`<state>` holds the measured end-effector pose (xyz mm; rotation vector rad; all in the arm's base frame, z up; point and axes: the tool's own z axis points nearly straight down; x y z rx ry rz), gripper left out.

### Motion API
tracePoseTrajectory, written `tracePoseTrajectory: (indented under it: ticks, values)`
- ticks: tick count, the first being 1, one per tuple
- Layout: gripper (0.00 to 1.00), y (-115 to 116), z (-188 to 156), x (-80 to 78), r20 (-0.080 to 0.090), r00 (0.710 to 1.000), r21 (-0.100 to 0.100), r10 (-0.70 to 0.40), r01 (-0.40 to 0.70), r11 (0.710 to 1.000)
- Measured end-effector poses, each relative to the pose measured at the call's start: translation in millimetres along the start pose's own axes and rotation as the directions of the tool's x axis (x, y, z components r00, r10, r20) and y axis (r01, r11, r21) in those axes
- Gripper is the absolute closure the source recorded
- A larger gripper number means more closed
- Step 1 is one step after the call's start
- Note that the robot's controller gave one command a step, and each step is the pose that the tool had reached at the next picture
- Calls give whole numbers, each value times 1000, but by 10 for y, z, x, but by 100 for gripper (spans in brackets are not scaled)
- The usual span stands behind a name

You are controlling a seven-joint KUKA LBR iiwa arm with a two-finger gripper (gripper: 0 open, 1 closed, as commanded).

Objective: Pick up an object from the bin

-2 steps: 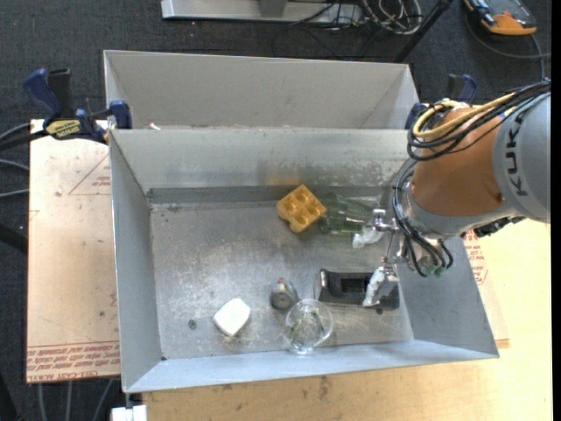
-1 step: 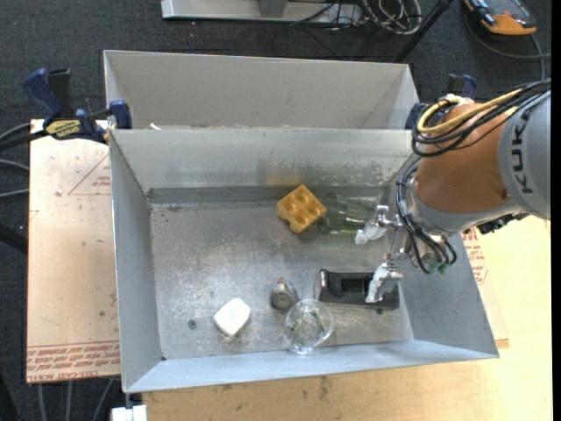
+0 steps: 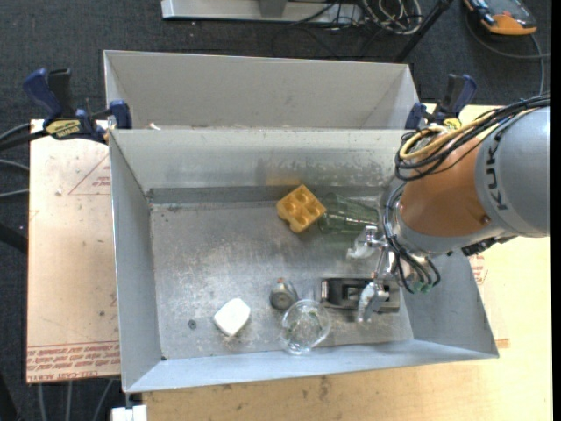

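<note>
Low near the right wall of the grey metal bin [image 3: 131,261]: gripper [image 3: 368,303], over a flat black rectangular object [image 3: 337,291]. Open or closed, cannot tell. Just left, clear glass cup [image 3: 305,326], small grey metal knob [image 3: 280,296]. Farther out, white rounded block [image 3: 232,317], yellow holed foam block [image 3: 301,208].

free: left of bin [image 3: 206,253] | obstacles: yellow block [image 3: 301,208], clear cup [image 3: 305,326], black piece [image 3: 336,290], perhaps bottle [image 3: 351,217]

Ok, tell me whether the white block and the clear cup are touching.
Apart. The camera view shows a strip of bare bin floor between the white block and the clear cup.
</note>
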<state>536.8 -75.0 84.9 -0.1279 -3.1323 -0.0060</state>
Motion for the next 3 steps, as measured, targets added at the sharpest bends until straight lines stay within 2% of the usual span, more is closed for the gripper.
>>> tracePoseTrajectory:
  ticks: [1, 3]
  values:
    - [100, 3, 141, -46, 4, 1000, 1, -12, 12, 1000]
    - [100, 8, 58, -49, 11, 1000, 2, -16, 16, 1000]
